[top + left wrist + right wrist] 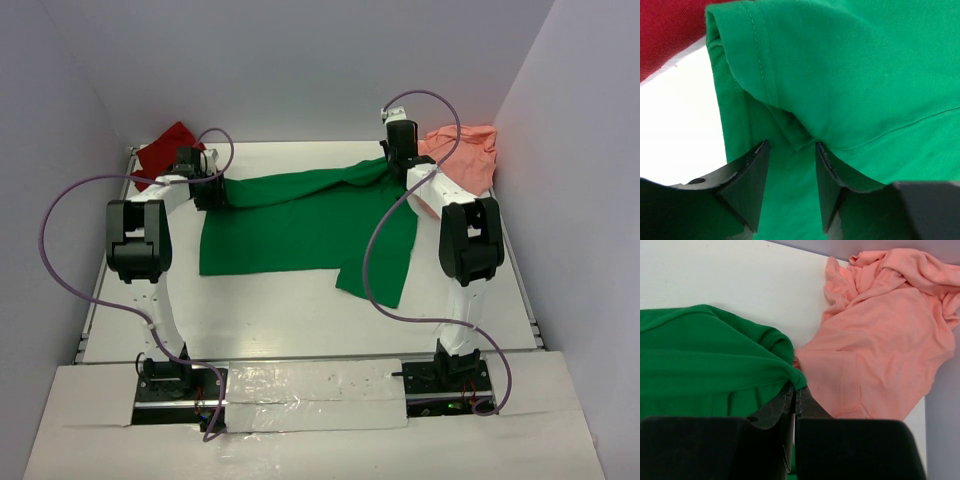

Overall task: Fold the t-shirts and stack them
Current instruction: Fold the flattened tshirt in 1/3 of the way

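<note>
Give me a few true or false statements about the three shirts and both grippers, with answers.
The green t-shirt lies spread on the table. True.
The red t-shirt is stacked on the green one. False: it lies bunched at the far left corner.
The right gripper is shut on the green t-shirt. True.
The pink t-shirt lies at the near edge. False: it is crumpled at the far right corner.
The left gripper is shut tight. False: its jaws stand apart around a green fold.
</note>
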`<action>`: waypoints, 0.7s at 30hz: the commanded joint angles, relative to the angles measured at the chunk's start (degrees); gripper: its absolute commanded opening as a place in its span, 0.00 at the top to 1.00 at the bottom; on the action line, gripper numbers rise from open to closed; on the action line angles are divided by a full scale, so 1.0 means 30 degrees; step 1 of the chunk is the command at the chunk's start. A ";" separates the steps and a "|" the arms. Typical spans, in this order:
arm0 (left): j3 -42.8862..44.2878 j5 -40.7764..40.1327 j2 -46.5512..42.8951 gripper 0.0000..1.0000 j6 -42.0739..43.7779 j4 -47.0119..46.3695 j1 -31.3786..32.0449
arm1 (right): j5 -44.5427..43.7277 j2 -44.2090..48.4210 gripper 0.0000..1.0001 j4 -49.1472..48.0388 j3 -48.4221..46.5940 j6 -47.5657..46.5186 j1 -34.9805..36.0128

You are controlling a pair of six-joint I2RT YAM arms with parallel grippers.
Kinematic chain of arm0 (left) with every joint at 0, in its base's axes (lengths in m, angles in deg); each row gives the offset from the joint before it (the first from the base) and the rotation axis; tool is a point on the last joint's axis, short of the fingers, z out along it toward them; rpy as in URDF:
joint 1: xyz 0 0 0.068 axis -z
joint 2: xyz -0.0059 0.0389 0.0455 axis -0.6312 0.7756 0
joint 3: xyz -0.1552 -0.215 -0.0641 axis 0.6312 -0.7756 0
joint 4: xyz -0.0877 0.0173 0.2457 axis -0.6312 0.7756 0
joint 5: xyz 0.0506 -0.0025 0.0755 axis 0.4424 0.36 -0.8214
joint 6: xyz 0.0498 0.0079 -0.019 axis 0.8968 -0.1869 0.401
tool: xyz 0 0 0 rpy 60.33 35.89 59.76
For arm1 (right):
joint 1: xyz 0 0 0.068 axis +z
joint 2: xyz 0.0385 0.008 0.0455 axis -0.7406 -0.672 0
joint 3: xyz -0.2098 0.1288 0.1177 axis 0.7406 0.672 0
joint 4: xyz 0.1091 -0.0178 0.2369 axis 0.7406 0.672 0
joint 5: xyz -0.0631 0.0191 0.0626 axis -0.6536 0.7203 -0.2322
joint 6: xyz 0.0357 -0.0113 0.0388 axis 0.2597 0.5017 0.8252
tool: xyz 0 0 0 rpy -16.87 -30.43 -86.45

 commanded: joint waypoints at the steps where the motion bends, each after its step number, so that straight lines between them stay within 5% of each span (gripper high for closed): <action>1: 0.0567 0.0125 0.0238 0.51 -0.0435 -0.0522 -0.0081 | -0.0039 0.1213 1.00 -0.0212 -0.0413 -0.0057 -0.0232; 8: 0.0391 0.0301 0.0093 0.75 -0.0611 -0.0902 -0.0081 | 0.0079 0.1242 1.00 -0.0241 -0.0413 -0.0028 -0.0261; 21: 0.0157 -0.0109 -0.0113 0.94 -0.0992 -0.1781 -0.0051 | 0.0284 0.1330 1.00 -0.0388 0.0055 -0.0028 -0.0261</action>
